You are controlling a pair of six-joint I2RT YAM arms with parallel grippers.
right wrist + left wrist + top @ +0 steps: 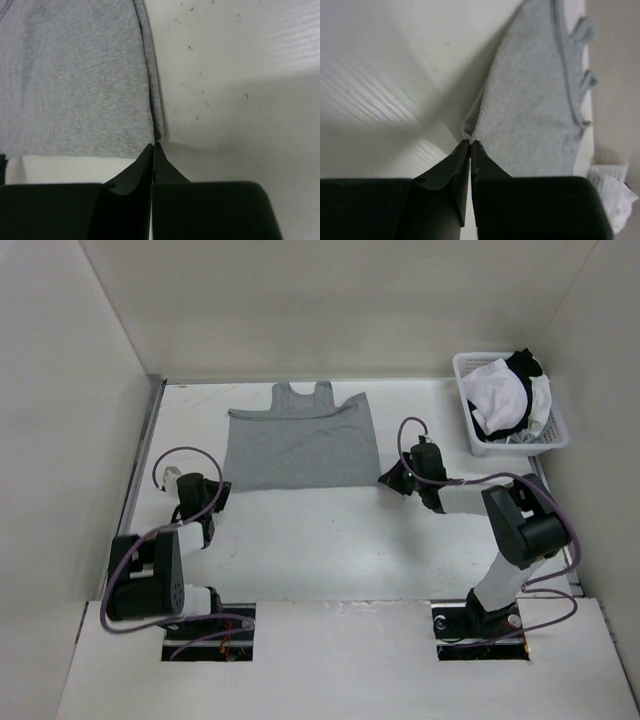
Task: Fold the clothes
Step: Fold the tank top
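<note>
1. Across the middle of the room, the white table [300, 550] is taking up nearly the whole floor of the walled enclosure, with both arms reaching out over it from the near edge.
2. Towards the far side of that table, the grey shirt [300, 445] is lying spread flat, its shoulder straps pointing at the back wall and its straight hem facing the arms.
3. Over in the far right corner, a white plastic basket [465, 405] is sitting well apart from the shirt, and a white garment [500, 395] with black trim is bulging out of it.
4. Down at the shirt's near left corner, the left gripper [220, 492] is pinching tight. From its wrist camera, the jaws of the left gripper [470, 144] are pressing together on the very tip of the grey shirt [535, 100], and the cloth is puckering there.
5. At the near right corner, the right gripper [388, 480] is doing likewise. Its jaws [153, 146] are squeezing closed on the hem corner of the grey shirt [75, 75].
</note>
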